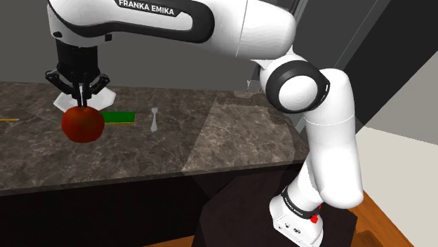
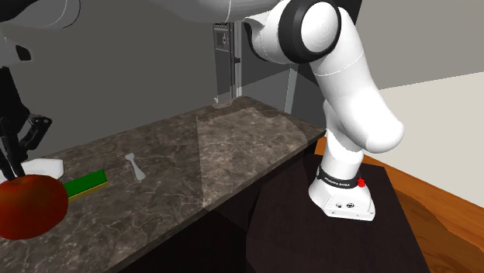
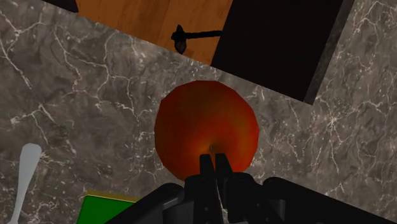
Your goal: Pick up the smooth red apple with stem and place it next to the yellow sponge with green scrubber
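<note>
My pincer is almost shut. Its two black fingers stand very close together, with just a thin gap between them. They pinch the top of the red apple, right in the little dip where the stem grows. The stem is mostly hidden between the tips, so I cannot see it well.

The apple hangs straight under the pincer, over the dark stone counter. I cannot tell if its bottom touches the stone or is a bit above it. Its top points up into the pincer and its bottom points down at the counter. The apple is round, so it has no real long side. The line from its stem to its bottom stands upright.

The sponge lies flat on the counter near the apple, toward the shoulder view's right. In the wrist view the two are apart. The sponge is green on top, and the wrist view shows a yellow edge. Its long side runs left to right in the shoulder view. A white utensil lies farther right, apart from the sponge.
</note>
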Controlling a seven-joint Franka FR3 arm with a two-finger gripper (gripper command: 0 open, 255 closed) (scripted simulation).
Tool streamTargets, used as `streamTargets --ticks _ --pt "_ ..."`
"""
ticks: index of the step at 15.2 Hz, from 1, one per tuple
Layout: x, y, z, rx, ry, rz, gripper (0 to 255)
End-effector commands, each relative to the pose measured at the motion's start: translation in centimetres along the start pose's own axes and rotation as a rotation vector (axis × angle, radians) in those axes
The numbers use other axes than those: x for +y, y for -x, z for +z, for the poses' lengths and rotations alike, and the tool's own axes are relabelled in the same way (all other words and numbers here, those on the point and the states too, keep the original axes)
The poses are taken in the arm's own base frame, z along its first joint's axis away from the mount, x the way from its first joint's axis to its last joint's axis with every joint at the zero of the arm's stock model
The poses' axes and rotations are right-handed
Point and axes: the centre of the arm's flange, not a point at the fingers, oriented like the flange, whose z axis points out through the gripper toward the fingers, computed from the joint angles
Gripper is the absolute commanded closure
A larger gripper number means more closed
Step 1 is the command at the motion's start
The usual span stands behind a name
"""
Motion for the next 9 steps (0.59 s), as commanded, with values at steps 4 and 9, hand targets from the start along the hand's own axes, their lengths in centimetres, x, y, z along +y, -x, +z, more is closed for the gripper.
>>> streamTargets --ticks 4,9 --pt "0.6 0.0 2.6 0.001 -0.001 0.000 255" --pt "1.1 0.0 5.2 0.001 -0.001 0.000 255"
